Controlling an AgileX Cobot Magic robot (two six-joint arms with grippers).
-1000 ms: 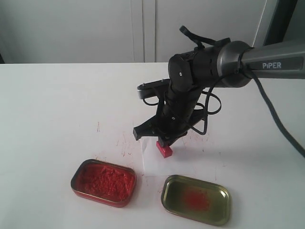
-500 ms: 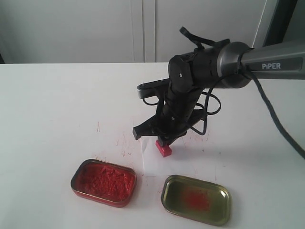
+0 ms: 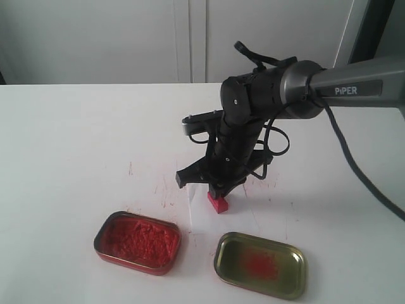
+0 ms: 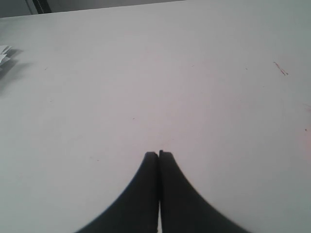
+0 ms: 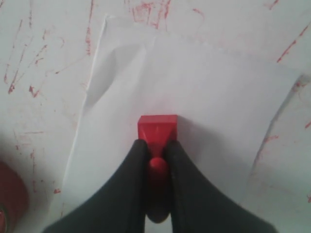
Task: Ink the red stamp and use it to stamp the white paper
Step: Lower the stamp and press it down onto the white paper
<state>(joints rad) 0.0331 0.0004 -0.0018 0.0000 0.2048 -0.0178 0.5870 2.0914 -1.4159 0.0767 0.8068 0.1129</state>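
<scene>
My right gripper is shut on the knob of the small red stamp. The stamp's square base points down onto the white paper, very close to it or touching; I cannot tell which. The paper lies flat between the two tins, one corner slightly curled. My left gripper is shut and empty over bare table, and it does not show in the exterior view.
A rounded tin of lumpy red ink sits front left of the paper. A gold tin with a red smear sits front right. Red scratch marks dot the white table. A crumpled white scrap lies far off in the left wrist view.
My right arm has shifted slightly left and lowered, bringing the red stamp down closer to the white paper. The grip on the stamp is unchanged.
</scene>
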